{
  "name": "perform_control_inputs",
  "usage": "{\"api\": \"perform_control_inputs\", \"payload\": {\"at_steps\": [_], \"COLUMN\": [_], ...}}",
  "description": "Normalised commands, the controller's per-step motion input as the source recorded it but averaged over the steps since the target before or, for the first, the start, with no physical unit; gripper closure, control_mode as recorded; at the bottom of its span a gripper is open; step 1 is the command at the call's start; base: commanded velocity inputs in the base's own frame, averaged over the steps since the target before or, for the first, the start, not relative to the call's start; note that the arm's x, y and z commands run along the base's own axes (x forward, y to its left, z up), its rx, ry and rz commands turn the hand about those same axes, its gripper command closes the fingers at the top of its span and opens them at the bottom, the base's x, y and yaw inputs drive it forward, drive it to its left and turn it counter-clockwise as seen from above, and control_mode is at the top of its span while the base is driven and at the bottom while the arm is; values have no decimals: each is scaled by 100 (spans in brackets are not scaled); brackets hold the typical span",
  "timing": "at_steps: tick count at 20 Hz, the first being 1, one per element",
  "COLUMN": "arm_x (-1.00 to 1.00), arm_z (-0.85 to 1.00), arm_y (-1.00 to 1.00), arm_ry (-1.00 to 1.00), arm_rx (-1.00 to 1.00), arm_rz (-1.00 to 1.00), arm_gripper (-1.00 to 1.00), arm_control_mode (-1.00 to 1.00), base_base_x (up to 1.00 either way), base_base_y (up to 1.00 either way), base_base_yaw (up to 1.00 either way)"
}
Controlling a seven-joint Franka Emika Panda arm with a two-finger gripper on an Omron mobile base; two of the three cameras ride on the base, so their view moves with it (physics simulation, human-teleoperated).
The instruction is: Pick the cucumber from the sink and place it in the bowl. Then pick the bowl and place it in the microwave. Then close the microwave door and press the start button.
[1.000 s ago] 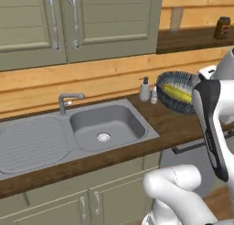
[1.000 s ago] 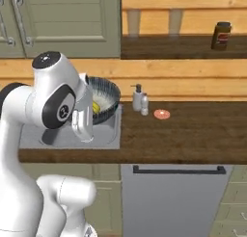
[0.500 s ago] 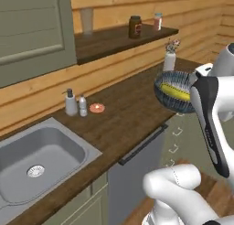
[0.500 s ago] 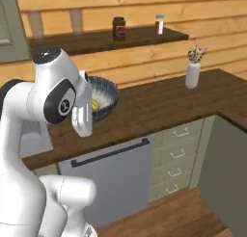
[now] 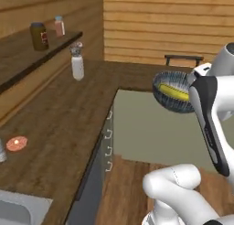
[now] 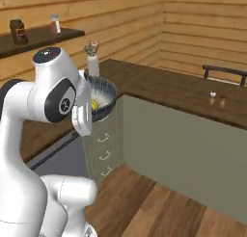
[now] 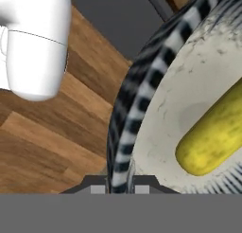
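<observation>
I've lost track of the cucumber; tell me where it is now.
The cucumber lies inside the bowl, which the gripper holds by its rim, out over the wooden floor beside the counter's corner.

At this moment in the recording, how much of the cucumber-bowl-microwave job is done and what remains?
Done: the cucumber lies inside the bowl. In hand: the pincer is shut on the bowl's rim, holding it in the air above the wooden floor, off the counter. Left: setting the bowl in the microwave, closing its door and pressing start.
</observation>
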Motion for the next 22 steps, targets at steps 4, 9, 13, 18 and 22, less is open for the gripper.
{"api": "perform_control_inputs", "payload": {"at_steps": [4, 9, 13, 18, 22], "arm_x": [0, 0, 0, 0, 0], "arm_z": [0, 0, 0, 0, 0], "arm_y": [0, 0, 0, 0, 0], "arm_ry": [0, 0, 0, 0, 0], "arm_rx": [0, 0, 0, 0, 0], "arm_rz": [0, 0, 0, 0, 0], "arm_gripper": [100, 100, 100, 100, 100], "arm_control_mode": [100, 100, 100, 100, 100], "base_base_x": [0, 0, 0, 0, 0], "base_base_y": [0, 0, 0, 0, 0], "base_base_yaw": [-99, -100, -100, -100, -97]}}
